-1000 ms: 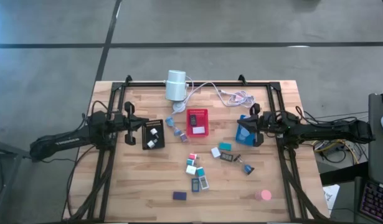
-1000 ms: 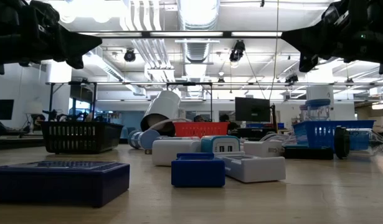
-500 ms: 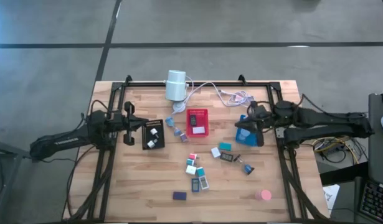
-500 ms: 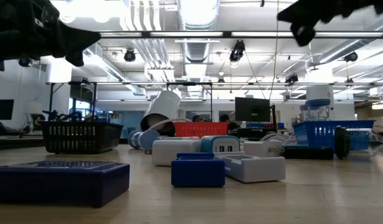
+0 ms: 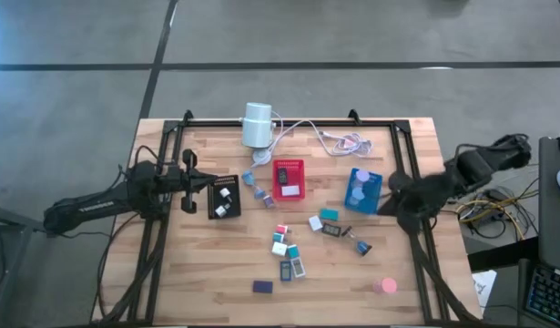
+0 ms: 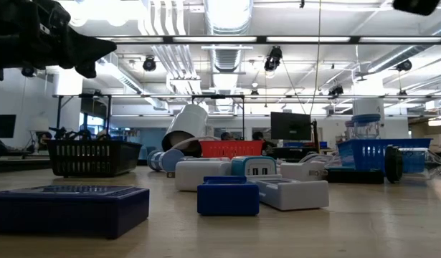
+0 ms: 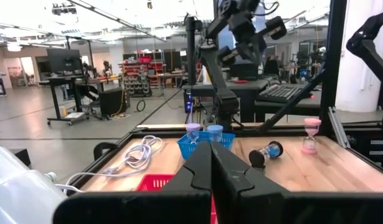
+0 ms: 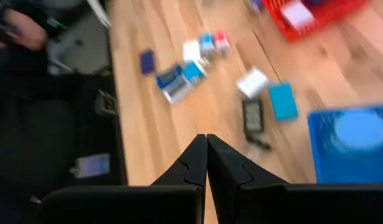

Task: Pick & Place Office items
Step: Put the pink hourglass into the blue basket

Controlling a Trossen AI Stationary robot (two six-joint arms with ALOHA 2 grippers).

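Note:
The office items lie scattered mid-table: a white, teal and pink cluster (image 5: 280, 240), a teal block (image 5: 330, 215), a purple block (image 5: 262, 286) and a pink disc (image 5: 383, 285). White pieces sit in the black tray (image 5: 223, 197) and the red tray (image 5: 289, 179), and pale discs sit in the blue tray (image 5: 362, 189). My left gripper (image 5: 194, 179) hovers shut just left of the black tray. My right gripper (image 5: 395, 190) is shut and empty, raised beside the blue tray's right side. From there it looks down on the items (image 8: 185, 70).
A white cylinder (image 5: 258, 125) with a cable (image 5: 339, 138) lies at the far edge. A black frame rail (image 5: 289, 121) runs along the far side, with struts down both sides. Bare wood lies along the near edge and at the left front.
My right arm has risen and drawn back from over the blue tray toward the table's right edge, leaving the top of the low view. The tray's pale discs now show. The left arm has kept still.

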